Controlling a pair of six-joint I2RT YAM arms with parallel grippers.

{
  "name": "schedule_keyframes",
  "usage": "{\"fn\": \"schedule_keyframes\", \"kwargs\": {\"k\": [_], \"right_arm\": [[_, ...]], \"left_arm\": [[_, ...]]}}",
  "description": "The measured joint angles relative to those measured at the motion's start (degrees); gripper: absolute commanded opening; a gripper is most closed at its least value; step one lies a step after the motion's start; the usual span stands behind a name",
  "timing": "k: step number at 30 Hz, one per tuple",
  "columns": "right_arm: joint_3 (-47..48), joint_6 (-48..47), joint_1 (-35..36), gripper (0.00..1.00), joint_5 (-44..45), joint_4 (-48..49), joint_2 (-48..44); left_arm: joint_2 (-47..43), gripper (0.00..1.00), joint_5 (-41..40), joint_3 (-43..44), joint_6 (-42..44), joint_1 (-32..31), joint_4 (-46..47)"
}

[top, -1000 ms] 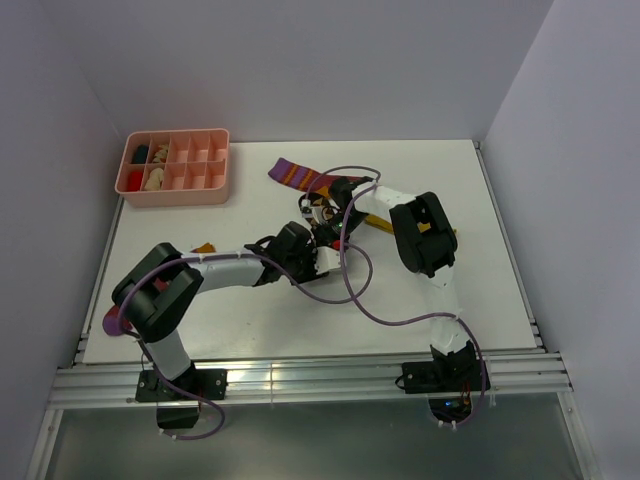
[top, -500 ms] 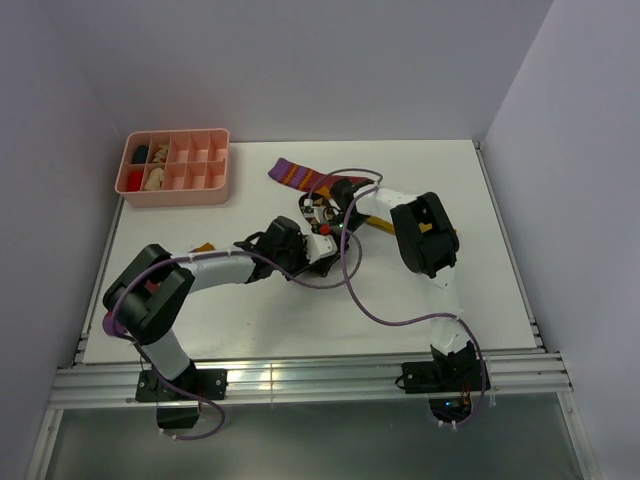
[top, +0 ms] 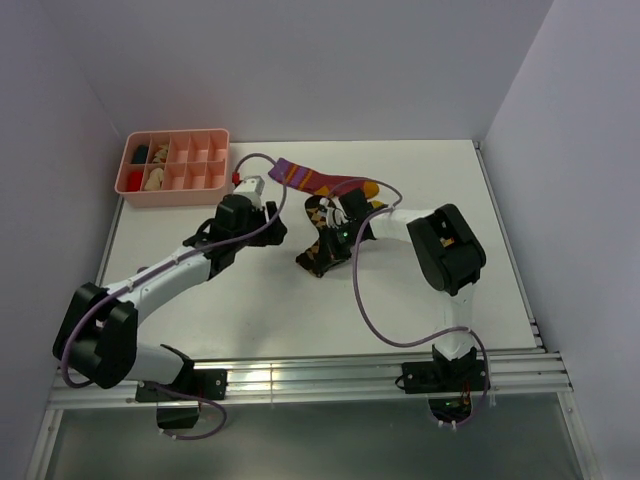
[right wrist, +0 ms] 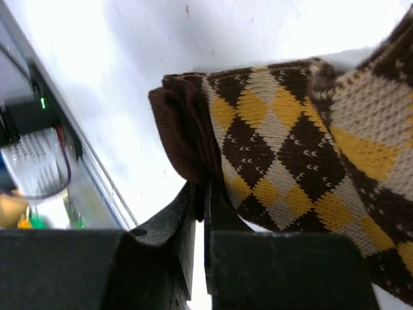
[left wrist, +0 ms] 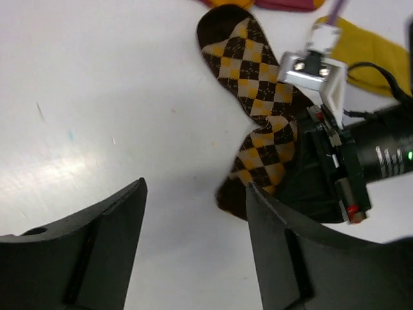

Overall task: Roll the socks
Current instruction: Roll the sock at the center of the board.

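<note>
We see the brown-and-tan diamond-check fabric sock (top: 322,240) near the middle of the white tabletop (top: 270,320). Its dark brown cuff end is pinched between the pressed-together fingers of the right gripper (right wrist: 201,190). Just beyond its toe lies a maroon sock with a purple striped cuff and orange toe (top: 325,183). A mustard-yellow sock (left wrist: 371,45) shows behind the right gripper, mostly hidden by that arm. The left gripper (left wrist: 193,194) hovers left of the check sock, fingers spread wide with nothing between them. A purple cable (top: 360,300) loops over the tabletop toward the near edge. A pink compartmented plastic tray (top: 180,197) sits at the far left corner. The check sock's long axis runs roughly far to near, toe toward the far edge and cuff toward the near edge, with a bend midway.
</note>
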Motion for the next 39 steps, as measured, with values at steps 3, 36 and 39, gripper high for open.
{"fn": "schedule_keyframes", "kwargs": {"k": [3, 36, 39], "right_arm": [[-4.74, 8.11, 1.46, 0.00, 3.28, 10.54, -2.51], [-10.75, 27.61, 6.34, 0.00, 12.46, 41.79, 0.17], [-10.75, 27.58, 6.34, 0.00, 12.11, 42.47, 0.44]], "left_arm": [[0.31, 0.57, -0.66, -1.90, -10.38, 0.98, -0.90], [20.20, 0.43, 2.32, -2.91, -33.11, 2.91, 11.69], [21.70, 0.36, 2.78, -1.55, -33.09, 3.02, 12.07]]}}
